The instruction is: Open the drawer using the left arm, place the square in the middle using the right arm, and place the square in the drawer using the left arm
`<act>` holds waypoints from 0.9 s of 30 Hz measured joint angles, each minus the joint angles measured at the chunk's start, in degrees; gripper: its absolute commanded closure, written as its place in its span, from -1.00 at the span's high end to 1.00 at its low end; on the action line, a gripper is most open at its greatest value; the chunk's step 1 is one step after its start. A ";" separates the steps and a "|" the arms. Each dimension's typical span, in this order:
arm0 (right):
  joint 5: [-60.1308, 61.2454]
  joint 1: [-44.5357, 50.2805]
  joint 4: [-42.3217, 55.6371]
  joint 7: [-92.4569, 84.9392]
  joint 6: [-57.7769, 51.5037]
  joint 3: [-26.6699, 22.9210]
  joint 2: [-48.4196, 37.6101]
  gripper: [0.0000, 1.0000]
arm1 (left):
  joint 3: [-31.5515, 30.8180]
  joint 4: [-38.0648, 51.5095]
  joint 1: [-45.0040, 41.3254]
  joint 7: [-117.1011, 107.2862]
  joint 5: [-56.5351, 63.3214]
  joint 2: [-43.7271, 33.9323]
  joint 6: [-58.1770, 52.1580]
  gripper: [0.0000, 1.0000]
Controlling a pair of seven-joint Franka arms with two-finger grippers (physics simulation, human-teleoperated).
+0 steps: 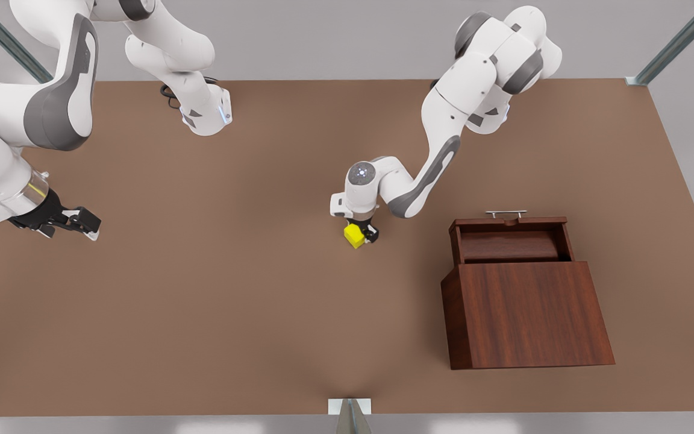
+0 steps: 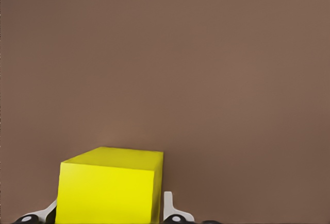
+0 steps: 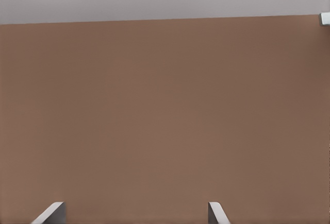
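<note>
Brown tabletop (image 1: pixel 202 313), grey walls, cabinet (image 1: pixel 528 313) possibly touching

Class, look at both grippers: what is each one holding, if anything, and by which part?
The left gripper grips the yellow cube by two opposite side faces, at the table's middle. The right gripper, open, holds nothing.

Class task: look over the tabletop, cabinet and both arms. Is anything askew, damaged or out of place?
Nothing stands out. The dark wooden drawer stands pulled out from its cabinet, undamaged. The left hand flanks the small yellow cube mid-table; the right hand waits, open, at the front view's left.
</note>
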 measured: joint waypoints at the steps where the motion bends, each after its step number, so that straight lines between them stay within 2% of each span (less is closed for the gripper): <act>1: 0.00 0.00 0.00 -0.03 0.00 0.00 0.00 1.00 | 0.00 0.00 0.00 0.00 0.01 0.17 0.29 0.49; 6: -0.09 0.00 0.00 0.05 0.00 0.00 0.35 1.00 | 0.00 0.00 0.00 -0.01 0.08 0.52 0.62 0.40; 13: -0.09 0.09 0.00 0.05 0.00 0.00 0.35 1.00 | -0.09 0.44 0.08 -0.12 0.30 -0.93 -0.17 0.40; 16: -0.09 0.09 0.00 0.05 0.00 0.00 0.35 1.00 | -0.24 0.53 0.17 -0.10 0.26 -5.63 -5.42 0.40; 19: -0.09 0.09 0.00 0.05 0.00 0.00 0.53 1.00 | -0.13 0.10 0.49 5.92 -1.67 -14.08 -14.74 0.40; 21: -0.09 0.09 0.00 0.05 0.00 0.00 0.53 1.00 | 3.35 -2.07 1.01 18.45 -5.11 -20.40 -20.56 0.40; 24: -0.09 0.09 0.00 0.05 0.00 0.00 0.53 1.00 | 10.13 -9.02 1.00 33.43 -9.73 -28.05 -20.81 0.41; 27: -0.09 0.09 0.00 0.05 0.00 0.00 0.53 1.00 | 17.37 -11.72 1.04 48.63 -13.83 -32.89 -24.58 0.41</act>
